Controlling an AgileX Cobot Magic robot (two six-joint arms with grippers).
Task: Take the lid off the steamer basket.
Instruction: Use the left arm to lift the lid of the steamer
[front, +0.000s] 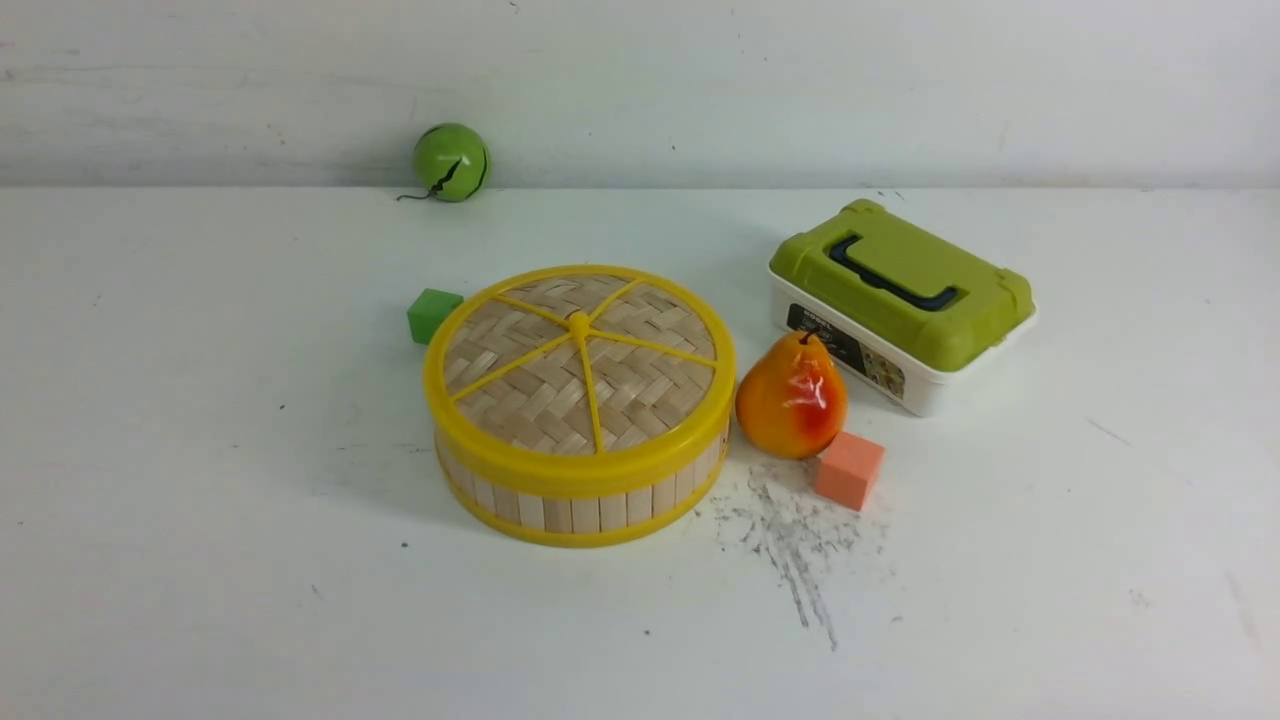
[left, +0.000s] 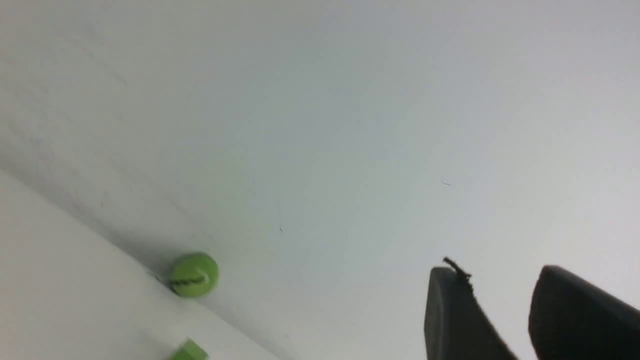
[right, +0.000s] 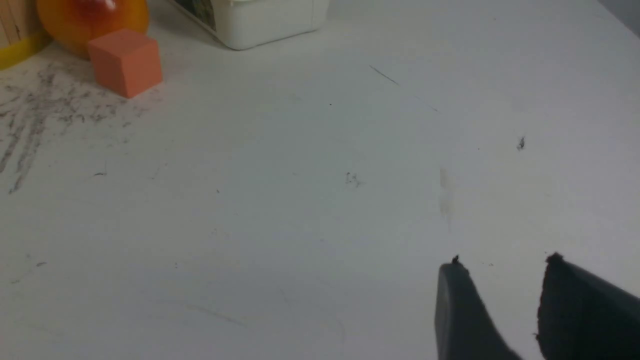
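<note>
The steamer basket (front: 580, 510) stands in the middle of the table, a round basket with a pale slat wall and yellow rims. The lid (front: 560, 385), woven bamboo with yellow spokes and a centre knob, sits flat on top of it. Neither gripper shows in the front view. In the left wrist view my left gripper (left: 500, 276) is open with nothing between its fingers, facing the back wall. My right gripper (right: 502, 264) is open and empty over bare table, well off from the basket, whose yellow bottom rim (right: 15, 50) shows at the picture's edge.
A green ball (front: 451, 162) lies against the back wall. A green cube (front: 432, 314) sits behind the basket's left side. To the basket's right are a pear (front: 792, 397), an orange cube (front: 850, 470) and a white box with an olive-green lid (front: 900, 300).
</note>
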